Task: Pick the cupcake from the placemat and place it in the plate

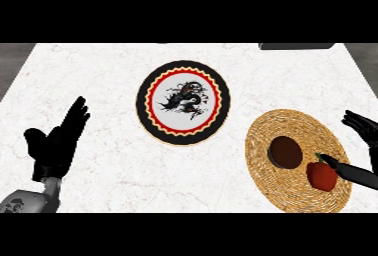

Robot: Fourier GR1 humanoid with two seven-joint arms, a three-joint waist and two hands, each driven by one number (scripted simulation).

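Cupcake (286, 152): dark brown, round, seen from above, sitting on the woven straw placemat (295, 192) at the right side of the table (96, 75). Not on the plate. Just beside it, toward the lower right and on the same mat, a red pepper (321, 176) with a small green stem at its upper left.

Right robot hand (362, 150): coming in from the right edge, over the mat's right rim. Fingers apart and spread; upper fingers reaching up past the mat's edge, thumb pointing left with its tip next to the pepper's stem. Nothing clamped in it; whether the thumb touches the pepper, impossible to tell. Short of the cupcake, with the pepper between.

Placemat: round, golden tan, coiled weave, well right of centre and close to the near edge of the table.

Plate (151, 107): left of the mat and farther back, near the middle of the table, apart from the mat. Black outer rim, a red and yellow scalloped ring inside, a pale centre with a black dragon figure. Nothing lying on it.

Left robot hand (55, 145): at the left side, fingers straight and pointing up, thumb out to the left, holding nothing, grey forearm (26, 202) below it at the lower left corner.

Table: white, marbled, with a dark block (295, 46) at its far right edge.
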